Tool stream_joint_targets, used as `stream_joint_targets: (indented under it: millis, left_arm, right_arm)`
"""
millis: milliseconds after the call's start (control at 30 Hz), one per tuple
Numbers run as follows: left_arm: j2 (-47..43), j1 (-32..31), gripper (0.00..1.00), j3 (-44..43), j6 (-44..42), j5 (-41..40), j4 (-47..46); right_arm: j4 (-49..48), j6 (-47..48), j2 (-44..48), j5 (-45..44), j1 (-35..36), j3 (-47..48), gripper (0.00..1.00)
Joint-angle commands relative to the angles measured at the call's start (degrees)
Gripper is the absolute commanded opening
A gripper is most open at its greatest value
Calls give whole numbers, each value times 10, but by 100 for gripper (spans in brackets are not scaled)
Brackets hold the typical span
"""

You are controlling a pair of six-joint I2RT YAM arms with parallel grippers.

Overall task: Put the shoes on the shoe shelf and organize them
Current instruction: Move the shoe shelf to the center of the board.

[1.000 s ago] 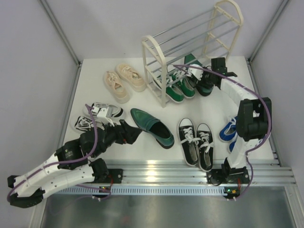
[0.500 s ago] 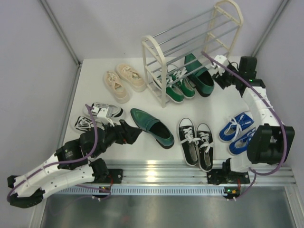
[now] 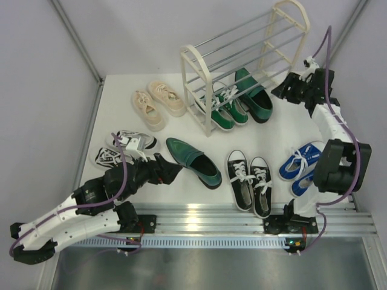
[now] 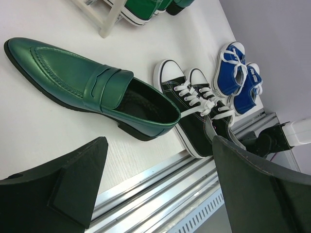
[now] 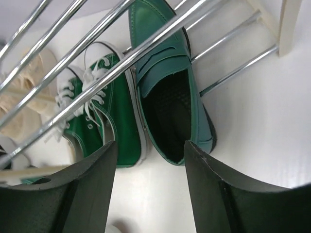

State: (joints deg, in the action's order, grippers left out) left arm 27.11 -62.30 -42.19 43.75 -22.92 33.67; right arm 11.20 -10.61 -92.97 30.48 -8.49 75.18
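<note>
The shoe shelf (image 3: 196, 69) stands at the back. On its low rods sit a pair of green canvas sneakers (image 3: 222, 110) and one dark green loafer (image 3: 255, 95); both show in the right wrist view, sneakers (image 5: 104, 114) and loafer (image 5: 167, 92). My right gripper (image 3: 285, 90) is open and empty, just right of that loafer (image 5: 150, 194). The second loafer (image 3: 193, 161) lies on the table. My left gripper (image 3: 171, 169) is open and empty beside its front half; the loafer (image 4: 92, 90) lies ahead of the fingers.
Black sneakers (image 3: 249, 181) and blue sneakers (image 3: 301, 166) lie at the front right. Cream sneakers (image 3: 158, 103) lie left of the shelf, striped sneakers (image 3: 124, 148) at the left beside my left arm. A metal rail (image 3: 211, 217) runs along the near edge.
My right gripper has drawn back from the loafer on the shelf, moving right and toward the back; the loafer stays on the shelf. The left arm has barely moved.
</note>
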Motion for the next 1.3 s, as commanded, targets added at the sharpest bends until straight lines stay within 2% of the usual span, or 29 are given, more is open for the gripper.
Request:
stream_joint_targets:
  millis: [0, 333, 400, 600, 767, 867, 933, 1067, 1267]
  left_arm:
    - [-3, 1, 94, 5, 7, 5, -29]
    - [0, 1, 94, 8, 8, 1, -28]
    - [5, 1, 94, 7, 7, -1, -28]
    - [18, 1, 94, 5, 6, -4, -32]
    - [26, 1, 94, 4, 9, -2, -33]
    - [26, 0, 94, 4, 8, -4, -33]
    - [27, 1, 94, 5, 7, -6, -35]
    - [34, 1, 94, 4, 5, -5, -39]
    - [29, 1, 94, 3, 5, -2, -37]
  right_arm:
    - [-70, -236, -19, -43, -6, 31, 58]
    - [-142, -337, -58, -21, -6, 50, 60]
    - [-140, -351, -67, -32, -5, 55, 67]
    - [-117, -374, -129, -70, 3, 130, 67]
    - [-97, -385, -177, -112, 10, 165, 55]
    - [-93, -382, -183, -118, 10, 169, 53]
    - [-90, -380, -180, -125, 10, 162, 51]
    - [-96, -383, -167, -132, 10, 143, 34]
    - [-99, -399, -116, -152, -2, 67, 23]
